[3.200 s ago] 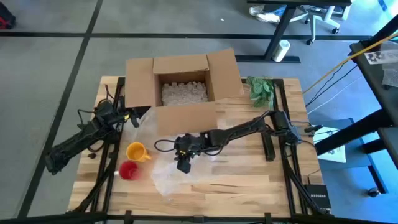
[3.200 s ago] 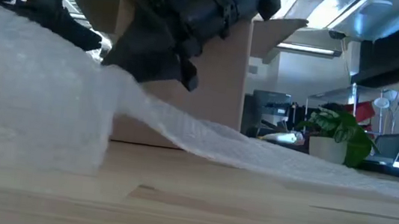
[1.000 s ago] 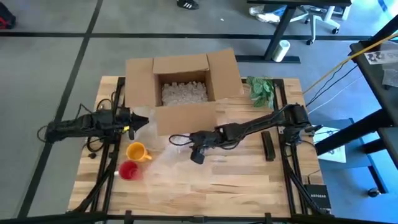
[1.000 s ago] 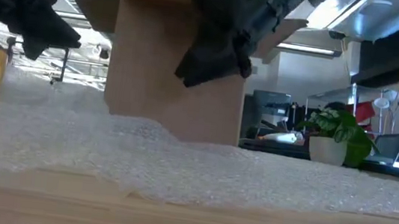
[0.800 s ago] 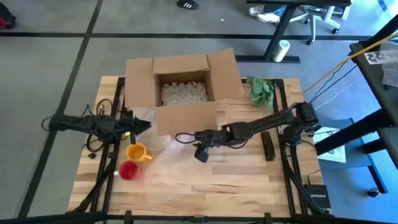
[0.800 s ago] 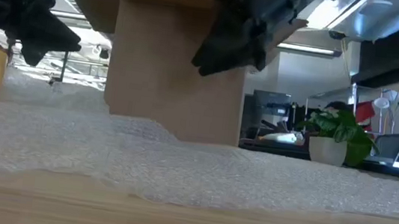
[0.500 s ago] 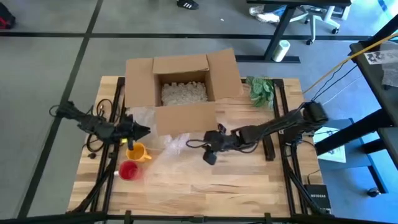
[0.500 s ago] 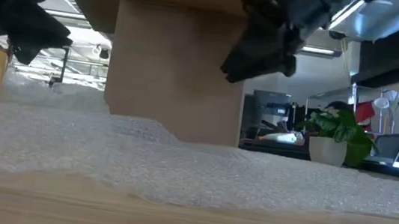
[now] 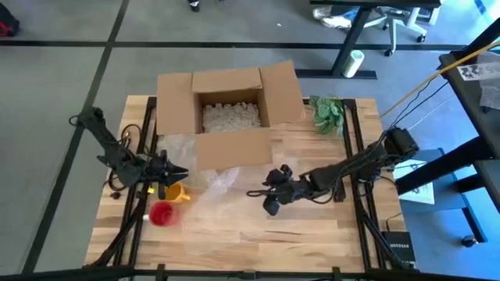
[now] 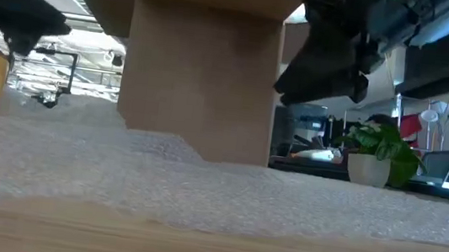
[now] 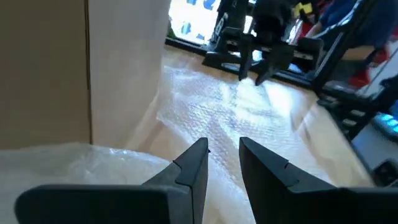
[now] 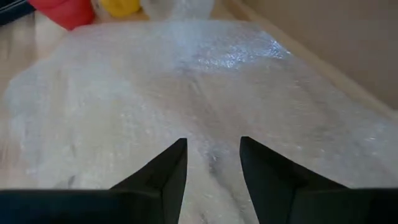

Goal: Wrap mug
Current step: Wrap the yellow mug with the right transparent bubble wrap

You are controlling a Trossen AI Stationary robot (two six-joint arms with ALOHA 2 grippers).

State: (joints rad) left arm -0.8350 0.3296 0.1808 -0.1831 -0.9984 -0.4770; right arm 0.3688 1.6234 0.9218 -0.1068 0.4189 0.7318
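Observation:
A yellow mug [image 9: 173,191] stands on the table's left part, its handle toward the right, and a red mug [image 9: 162,212] stands just nearer. A clear bubble wrap sheet [image 9: 234,191] lies spread flat on the table in front of the box, with its left edge beside the yellow mug. My left gripper [image 9: 176,173] hovers just beyond the yellow mug, open by a narrow gap [image 11: 224,144] and with nothing in it. My right gripper [image 9: 270,204] hangs open [image 12: 212,143] above the sheet's right part, clear of it.
An open cardboard box [image 9: 228,105] with white packing fill stands at the table's far middle, its front flap hanging over the sheet. A green plant [image 9: 328,113] sits at the far right. Bare wood shows along the near edge [image 9: 312,242].
My right gripper has drawn back toward the table's right edge and slightly nearer, staying above the sheet. My left gripper has swung toward the near edge, ending up close to the yellow mug. The bubble wrap has settled flatter.

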